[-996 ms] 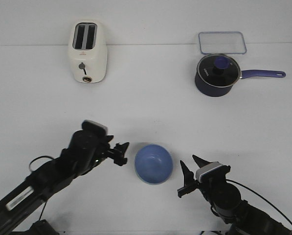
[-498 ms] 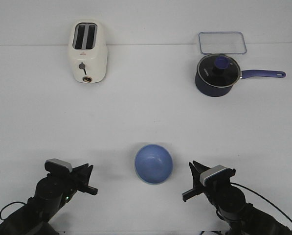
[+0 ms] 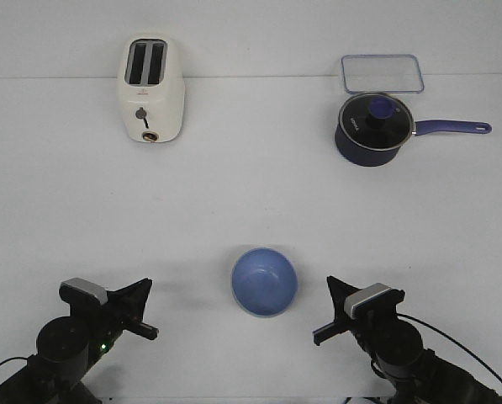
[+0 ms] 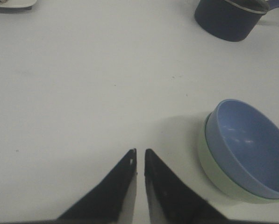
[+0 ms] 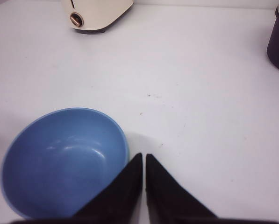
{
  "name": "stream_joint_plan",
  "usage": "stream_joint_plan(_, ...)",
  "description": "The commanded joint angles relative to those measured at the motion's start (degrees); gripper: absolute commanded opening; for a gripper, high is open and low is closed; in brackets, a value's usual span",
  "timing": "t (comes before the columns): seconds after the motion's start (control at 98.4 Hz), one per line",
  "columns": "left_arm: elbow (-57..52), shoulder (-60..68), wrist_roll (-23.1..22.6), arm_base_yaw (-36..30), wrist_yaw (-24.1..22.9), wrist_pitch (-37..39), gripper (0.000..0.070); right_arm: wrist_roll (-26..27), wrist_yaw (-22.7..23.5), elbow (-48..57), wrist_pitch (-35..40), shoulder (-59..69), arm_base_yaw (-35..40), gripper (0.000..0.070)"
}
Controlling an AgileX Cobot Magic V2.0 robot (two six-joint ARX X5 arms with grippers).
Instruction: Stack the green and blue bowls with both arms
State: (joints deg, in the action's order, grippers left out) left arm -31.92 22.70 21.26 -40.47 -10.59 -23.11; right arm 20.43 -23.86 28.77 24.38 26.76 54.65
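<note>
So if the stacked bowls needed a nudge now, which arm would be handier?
Probably the right. The right gripper sits a little closer to the blue bowl, nested in the green bowl, than the left gripper does. Both look shut and hold nothing.

This looks like a robot test room set up like a kitchen. A big plain white table (image 3: 251,194) fills the picture. A toaster (image 3: 150,89) stands at the upper left, a pot (image 3: 374,129) and a clear lid (image 3: 382,73) at the upper right.
</note>
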Motion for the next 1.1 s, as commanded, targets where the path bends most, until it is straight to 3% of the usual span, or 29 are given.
stream_joint_plan(0.0, -0.7, -0.39, -0.2, -0.39, -0.11, 0.9, 0.0015, 0.7, -0.15, 0.15, -0.76, 0.24, 0.63, 0.0013)
stream_joint_plan(0.142, -0.7, -1.66, -0.22, -0.39, -0.13, 0.9, 0.0015, 0.72, -0.15, 0.15, -0.76, 0.24, 0.63, 0.0013)
stream_joint_plan(0.152, -0.66, -3.58, -7.58, 0.61, -2.14, 0.83, 0.0015, 0.7, -0.15, 0.15, -0.76, 0.24, 0.61, 0.0013)
stream_joint_plan(0.163, 1.88, -7.3, -16.24, 6.6, -2.34, 3.15, 0.0015, 0.7, -0.15, 0.15, -0.76, 0.24, 0.63, 0.0013)
stream_joint_plan(0.335, 13.14, -14.93, -23.3, 23.28, -1.33, 11.3, 0.0015, 0.7, -0.15, 0.15, -0.74, 0.24, 0.61, 0.0013)
stream_joint_plan(0.457, 21.2, -19.78, -23.85, 33.4, 2.8, 16.0, 0.0015, 0.7, -0.17, 0.15, -0.76, 0.24, 0.63, 0.0013)
stream_joint_plan(0.579, 26.47, -21.46, -23.85, 38.29, 5.57, 19.23, 0.0015, 0.7, -0.15, 0.15, -0.76, 0.24, 0.61, 0.0013)
stream_joint_plan(1.087, 31.12, -22.53, -23.61, 39.12, 6.34, 23.52, 0.0015, 0.7, -0.15, 0.15, -0.76, 0.24, 0.61, 0.0013)
